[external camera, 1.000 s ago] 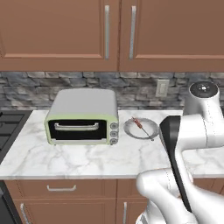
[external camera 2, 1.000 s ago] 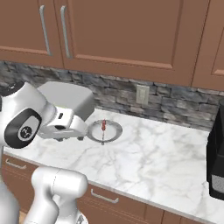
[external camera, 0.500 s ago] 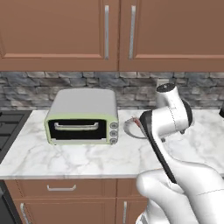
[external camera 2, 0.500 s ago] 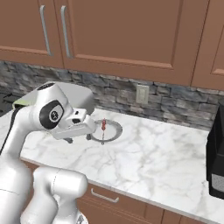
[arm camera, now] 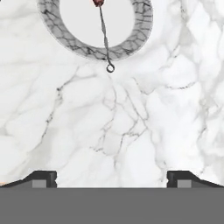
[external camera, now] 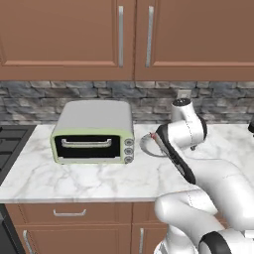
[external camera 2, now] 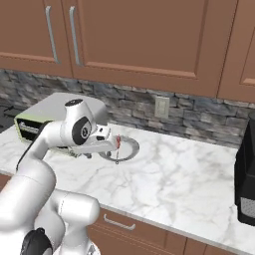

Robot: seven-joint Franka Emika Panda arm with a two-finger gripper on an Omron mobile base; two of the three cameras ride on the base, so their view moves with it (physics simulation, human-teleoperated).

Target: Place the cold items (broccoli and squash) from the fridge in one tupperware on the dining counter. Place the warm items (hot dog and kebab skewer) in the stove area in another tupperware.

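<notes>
Claw (arm camera: 112, 177) hangs released, tips wide apart, over the marble worktop (arm camera: 131, 122). Toaster oven (external camera: 93, 131) stands to the left. Plate (arm camera: 87, 46) carries the kebab skewer (arm camera: 105, 39), its ring end overhanging the rim.

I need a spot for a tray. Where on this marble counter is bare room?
Bare marble counter runs from the grey-rimmed round plate, with its metal skewer, to the black appliance. There is a strip before the pale green toaster oven too. Between oven and plate it is crowded.
</notes>
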